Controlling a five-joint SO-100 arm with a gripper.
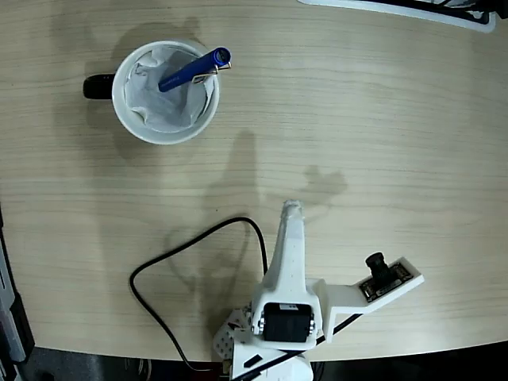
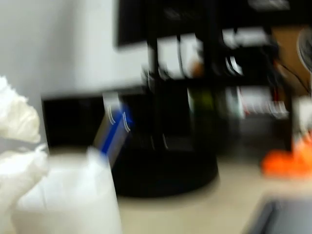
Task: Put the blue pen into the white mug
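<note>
A: The blue pen (image 1: 190,69) looks glossy plastic with a silvery metal clip; crumpled paper (image 1: 163,99) lines the white mug (image 1: 127,119).

B: Smooth ceramic, that mug, on a matt wood-grain table (image 1: 381,135). Beside it, the arm (image 1: 290,270) looks white plastic.

my arm (image 1: 287,274) is folded back at the bottom edge of the fixed view, white body pointing up the picture. gripper (image 1: 293,208) tip is a narrow rounded point at the top of it, nothing in it; from above the fingers look together, but i can't confirm the gap. black servo (image 1: 286,321) sits at the wrist base. camera bracket (image 1: 386,276) sticks out to the right. wrist view is blurred, white finger (image 2: 17,146) at its left edge.
</note>
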